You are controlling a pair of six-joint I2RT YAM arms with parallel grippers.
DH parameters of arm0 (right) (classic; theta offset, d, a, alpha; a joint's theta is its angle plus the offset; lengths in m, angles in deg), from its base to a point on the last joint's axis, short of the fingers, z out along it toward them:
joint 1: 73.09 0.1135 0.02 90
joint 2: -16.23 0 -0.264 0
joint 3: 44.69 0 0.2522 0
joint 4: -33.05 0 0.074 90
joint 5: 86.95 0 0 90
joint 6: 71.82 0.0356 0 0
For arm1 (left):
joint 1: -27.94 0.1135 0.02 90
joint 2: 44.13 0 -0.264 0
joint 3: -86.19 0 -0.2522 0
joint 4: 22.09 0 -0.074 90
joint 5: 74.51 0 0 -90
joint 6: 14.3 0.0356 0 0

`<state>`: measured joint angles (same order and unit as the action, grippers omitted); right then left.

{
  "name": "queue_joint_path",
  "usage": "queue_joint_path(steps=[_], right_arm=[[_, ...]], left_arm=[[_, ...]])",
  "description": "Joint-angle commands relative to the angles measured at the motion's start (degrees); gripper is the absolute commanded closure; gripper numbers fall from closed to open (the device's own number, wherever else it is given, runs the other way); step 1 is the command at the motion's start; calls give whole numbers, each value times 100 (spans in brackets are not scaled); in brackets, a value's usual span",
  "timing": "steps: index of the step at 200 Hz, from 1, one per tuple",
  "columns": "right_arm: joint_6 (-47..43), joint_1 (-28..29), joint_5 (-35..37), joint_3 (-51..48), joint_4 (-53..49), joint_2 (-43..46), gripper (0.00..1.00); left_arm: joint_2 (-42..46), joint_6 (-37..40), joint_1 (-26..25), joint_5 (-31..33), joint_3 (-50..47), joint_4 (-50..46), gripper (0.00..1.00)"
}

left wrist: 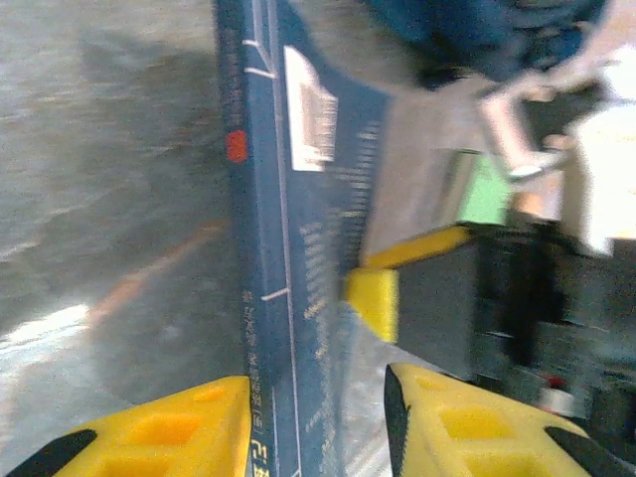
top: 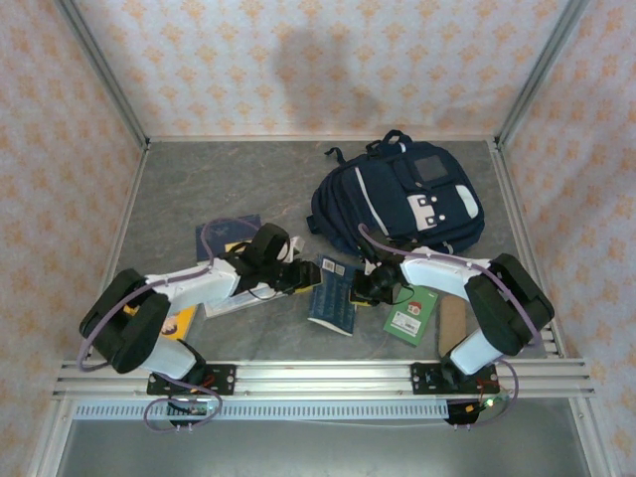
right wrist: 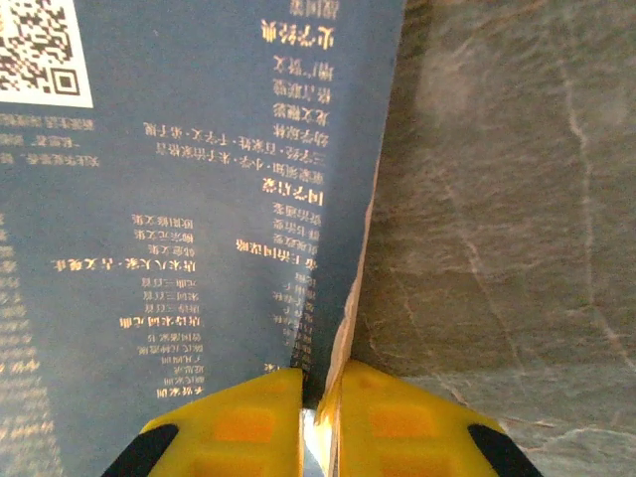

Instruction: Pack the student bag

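The student bag (top: 397,199), a navy backpack with grey patches, lies at the back right of the table, and its blue fabric (left wrist: 487,30) shows at the top of the left wrist view. A blue book (top: 333,293) with gold print lies between the two grippers. My right gripper (top: 365,288) is shut on its right edge (right wrist: 328,248), the fingertips (right wrist: 248,417) pinching the cover. My left gripper (top: 298,276) is at the book's left side. Its yellow fingers (left wrist: 199,427) straddle the book's spine edge (left wrist: 288,298), with a gap on the right side, so it stands open.
A green book (top: 412,313) and a brown flat item (top: 452,323) lie under the right arm. A dark notebook (top: 227,234) and a white and yellow pile (top: 184,320) lie by the left arm. Metal frame posts and patterned walls border the grey table (top: 229,189).
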<state>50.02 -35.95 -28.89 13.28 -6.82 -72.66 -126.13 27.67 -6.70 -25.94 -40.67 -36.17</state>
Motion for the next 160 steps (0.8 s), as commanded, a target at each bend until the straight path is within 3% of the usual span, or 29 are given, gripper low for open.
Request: queue_joint_path(steps=[1, 81, 114, 143, 160], right_arm=[[-169, 82, 241, -215, 37, -306, 86], [-227, 82, 120, -114, -16, -367, 85], [-241, 82, 156, -88, -70, -358, 85], [-227, 82, 240, -81, -108, -290, 85], [-213, 82, 303, -61, -195, -175, 82]], left_arm=[[248, -148, -149, -528, -151, 629, 60], [-633, -471, -293, -704, -180, 1476, 60], [-738, -249, -298, -606, 75, 1096, 60], [-650, 128, -290, -398, 174, 473, 69], [-566, 251, -263, -358, 188, 296, 82]])
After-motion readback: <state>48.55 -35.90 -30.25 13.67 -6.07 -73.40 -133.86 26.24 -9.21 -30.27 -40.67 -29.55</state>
